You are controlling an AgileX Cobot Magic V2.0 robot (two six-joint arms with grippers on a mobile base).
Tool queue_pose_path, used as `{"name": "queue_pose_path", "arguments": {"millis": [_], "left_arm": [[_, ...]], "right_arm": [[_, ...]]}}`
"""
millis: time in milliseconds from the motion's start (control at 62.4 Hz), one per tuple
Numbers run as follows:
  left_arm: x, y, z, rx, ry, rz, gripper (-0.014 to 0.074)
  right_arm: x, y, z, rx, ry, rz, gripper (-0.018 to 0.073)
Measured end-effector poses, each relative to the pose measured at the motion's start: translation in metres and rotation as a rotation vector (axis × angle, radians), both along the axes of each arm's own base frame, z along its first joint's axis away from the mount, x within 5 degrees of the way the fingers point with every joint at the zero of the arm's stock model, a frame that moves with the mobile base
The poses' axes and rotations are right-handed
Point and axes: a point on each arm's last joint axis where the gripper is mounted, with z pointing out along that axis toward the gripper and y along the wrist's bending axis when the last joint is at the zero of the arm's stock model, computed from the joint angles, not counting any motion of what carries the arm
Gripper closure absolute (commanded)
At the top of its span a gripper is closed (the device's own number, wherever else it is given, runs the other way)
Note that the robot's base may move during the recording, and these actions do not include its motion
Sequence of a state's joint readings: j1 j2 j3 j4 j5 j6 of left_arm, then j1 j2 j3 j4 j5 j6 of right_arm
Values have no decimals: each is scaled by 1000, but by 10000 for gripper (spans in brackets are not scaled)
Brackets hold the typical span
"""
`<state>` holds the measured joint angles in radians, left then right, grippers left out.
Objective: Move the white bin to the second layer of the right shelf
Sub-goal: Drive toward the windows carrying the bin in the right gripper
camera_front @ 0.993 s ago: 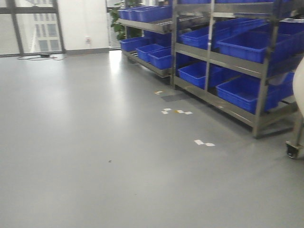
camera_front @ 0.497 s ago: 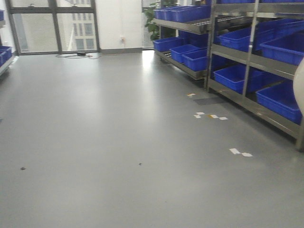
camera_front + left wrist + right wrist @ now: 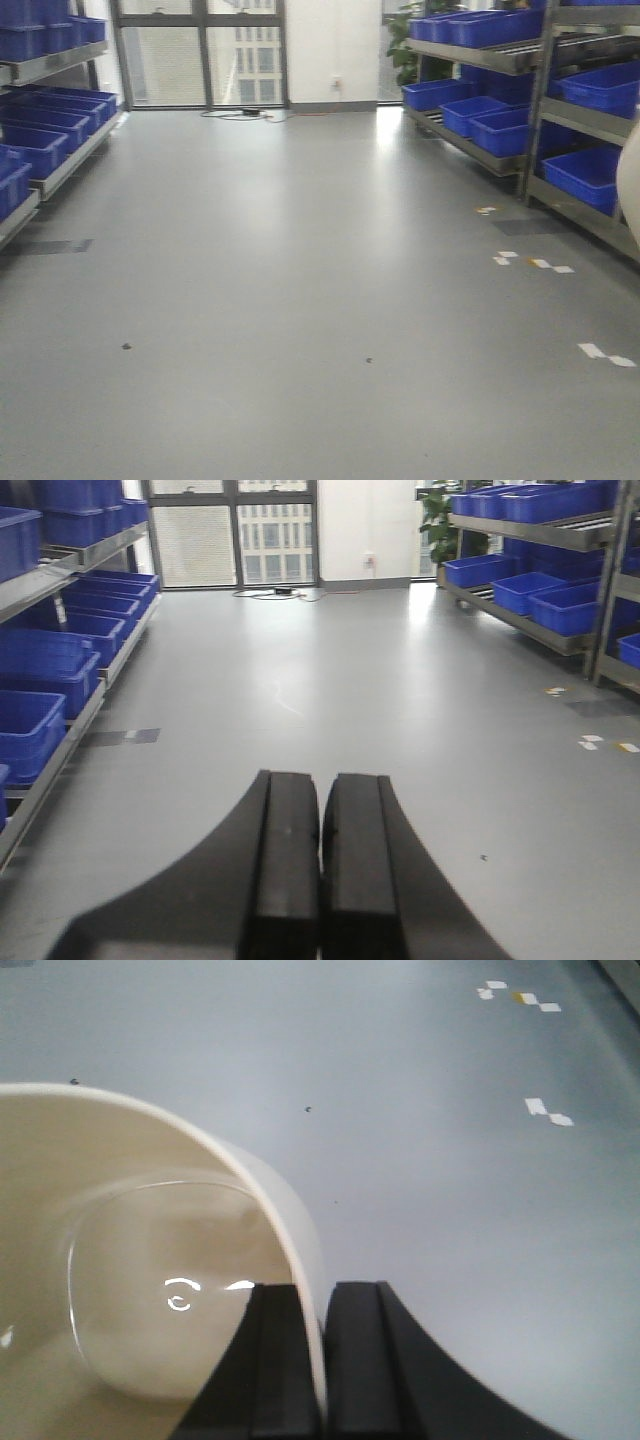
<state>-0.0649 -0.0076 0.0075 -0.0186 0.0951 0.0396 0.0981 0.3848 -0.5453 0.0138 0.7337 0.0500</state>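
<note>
The right gripper (image 3: 322, 1298) pinches the wall of the white bin (image 3: 130, 1250) at 6 o'clock in its wrist view, the bin's open mouth facing the camera, its bottom toward 8 o'clock, above the gray floor (image 3: 450, 1180), while the left gripper (image 3: 320, 792) is squeezed closed, empty.

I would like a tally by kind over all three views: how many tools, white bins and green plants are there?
tools: 2, the left tool and the right tool
white bin: 1
green plant: 1
total: 4
</note>
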Motion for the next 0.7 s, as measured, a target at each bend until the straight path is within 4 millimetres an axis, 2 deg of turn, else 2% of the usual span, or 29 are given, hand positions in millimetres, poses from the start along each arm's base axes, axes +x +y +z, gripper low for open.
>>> {"name": "queue_pose_path", "arguments": {"millis": [705], "left_arm": [[0,0,0,0,0,0,512]], "right_arm": [[0,0,0,0,0,0,504]]}}
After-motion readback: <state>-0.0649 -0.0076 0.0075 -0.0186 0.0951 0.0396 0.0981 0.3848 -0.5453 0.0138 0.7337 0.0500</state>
